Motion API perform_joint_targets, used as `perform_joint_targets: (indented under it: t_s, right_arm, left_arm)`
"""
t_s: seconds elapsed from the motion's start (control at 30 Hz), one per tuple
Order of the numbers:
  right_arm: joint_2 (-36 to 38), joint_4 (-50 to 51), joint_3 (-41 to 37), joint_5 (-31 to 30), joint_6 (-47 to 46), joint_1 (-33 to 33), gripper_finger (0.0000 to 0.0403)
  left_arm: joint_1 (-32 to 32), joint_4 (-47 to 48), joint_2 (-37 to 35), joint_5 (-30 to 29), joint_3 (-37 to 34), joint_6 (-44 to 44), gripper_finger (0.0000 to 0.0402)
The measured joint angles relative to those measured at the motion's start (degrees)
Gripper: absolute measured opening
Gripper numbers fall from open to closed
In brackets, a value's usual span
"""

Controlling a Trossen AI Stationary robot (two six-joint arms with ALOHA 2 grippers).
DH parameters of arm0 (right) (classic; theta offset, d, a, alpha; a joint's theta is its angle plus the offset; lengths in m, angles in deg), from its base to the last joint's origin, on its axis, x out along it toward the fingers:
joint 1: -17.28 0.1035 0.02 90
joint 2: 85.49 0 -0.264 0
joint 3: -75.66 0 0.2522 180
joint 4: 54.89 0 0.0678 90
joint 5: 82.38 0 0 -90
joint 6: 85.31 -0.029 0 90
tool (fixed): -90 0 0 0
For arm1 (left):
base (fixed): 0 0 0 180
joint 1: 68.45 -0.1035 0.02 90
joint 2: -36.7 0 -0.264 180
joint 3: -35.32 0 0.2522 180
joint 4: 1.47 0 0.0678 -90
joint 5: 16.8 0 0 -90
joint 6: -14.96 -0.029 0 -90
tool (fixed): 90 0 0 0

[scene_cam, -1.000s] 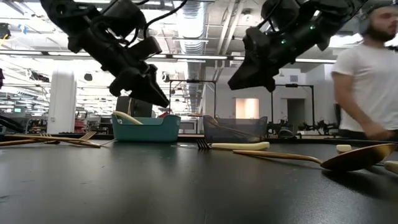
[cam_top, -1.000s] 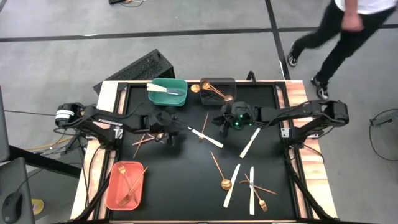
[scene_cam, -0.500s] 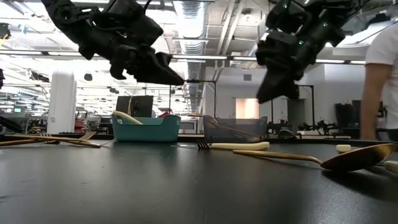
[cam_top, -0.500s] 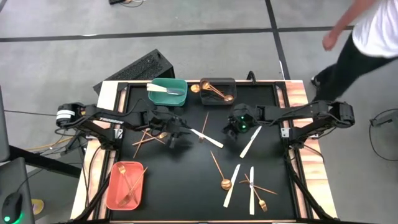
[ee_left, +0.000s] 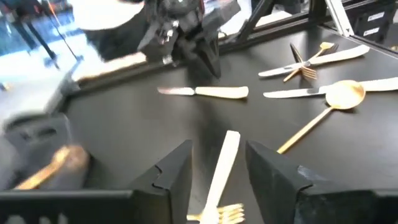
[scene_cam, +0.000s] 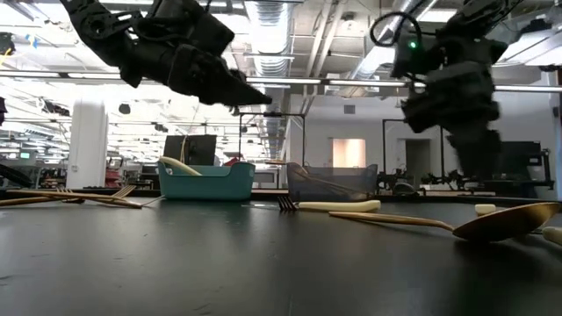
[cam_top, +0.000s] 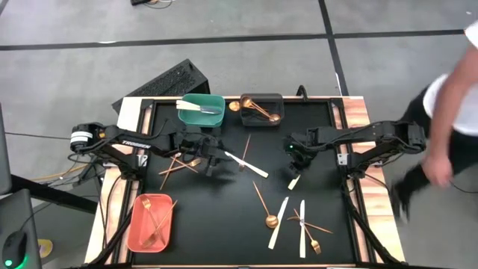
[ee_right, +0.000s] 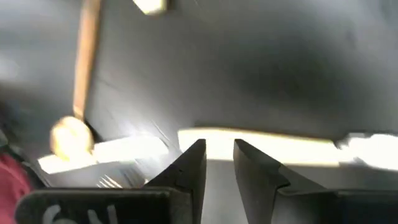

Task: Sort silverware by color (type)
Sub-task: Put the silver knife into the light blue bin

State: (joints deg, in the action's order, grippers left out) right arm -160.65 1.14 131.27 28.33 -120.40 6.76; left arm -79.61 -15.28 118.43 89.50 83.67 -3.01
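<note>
My left gripper (cam_top: 215, 163) hangs open well above the table (scene_cam: 255, 95), pointing almost level. Below and ahead of its fingers (ee_left: 219, 146) a white-handled knife lies across a gold fork on the black mat, untouched. My right gripper (cam_top: 297, 159) points steeply down (scene_cam: 481, 189) over a white knife (cam_top: 296, 181). Its fingers (ee_right: 219, 144) stand a narrow gap apart with nothing between them, and the knife (ee_right: 280, 146) runs across just beyond them. I cannot tell whether they touch it.
At the far edge, a teal bin (cam_top: 202, 110) holds white knives and a dark grey bin (cam_top: 261, 110) holds gold spoons. A salmon bin (cam_top: 149, 223) sits near left. Loose gold pieces (cam_top: 175, 164), a gold spoon (cam_top: 263, 209) and white knives (cam_top: 278, 223) lie about. A person passes at right.
My left gripper has tipped up from pointing down to almost level, staying over the same spot. My right gripper has gone toward the table's right edge and down, tipping from slanted to steeply downward over the white knife. No silverware has moved.
</note>
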Motion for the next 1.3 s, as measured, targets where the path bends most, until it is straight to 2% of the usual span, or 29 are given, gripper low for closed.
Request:
perform_joint_targets:
  t_s: [0.07, 0.2, 0.3, 0.4, 0.63, 0.77, 0.9, 1.03, 1.1, 1.3]
  right_arm:
    - [0.00, 3.86, 0.00, -0.94, 4.01, 0.49, 0.0109]
    - [-0.05, 7.63, 0.00, -9.82, 18.41, 2.66, 0.0109]
    - [-0.31, 7.62, 0.00, -14.81, 28.14, 4.09, 0.0113]
    - [-1.09, 6.53, -0.01, -14.51, 34.19, 4.76, 0.0122]
    - [-2.63, 5.78, -0.06, -13.97, 43.42, 7.69, 0.0178]
    - [-5.45, 4.74, -0.07, -18.41, 50.79, 10.00, 0.0209]
    - [-9.60, 2.91, -0.07, -22.00, 56.28, 11.72, 0.0217]
    - [-13.14, 2.04, 0.32, -22.25, 59.77, 12.98, 0.0208]
    - [-14.56, 2.23, 0.50, -22.51, 60.92, 13.45, 0.0194]
    - [-13.76, 2.59, 1.63, -22.40, 61.28, 12.32, 0.0108]
  left_arm:
    - [0.14, 1.08, 0.13, -0.10, 0.00, 1.77, 0.0160]
    - [0.50, 1.68, 1.09, -1.98, -0.03, 6.43, 0.0180]
    - [1.07, 1.32, 0.65, -7.58, 0.04, 14.05, 0.0184]
    - [1.09, 4.02, -1.36, -11.17, 0.01, 19.78, 0.0184]
    - [1.74, 9.95, -6.27, -12.91, 0.02, 21.99, 0.0185]
    - [2.75, 11.85, -8.08, -20.04, 0.02, 22.35, 0.0185]
    - [3.69, 15.70, -10.28, -25.71, 0.05, 25.05, 0.0185]
    - [5.71, 19.50, -12.60, -26.54, 0.04, 26.50, 0.0184]
    - [6.79, 22.31, -14.48, -29.12, 0.01, 27.73, 0.0181]
    - [10.49, 28.03, -21.42, -36.92, 0.09, 30.38, 0.0172]
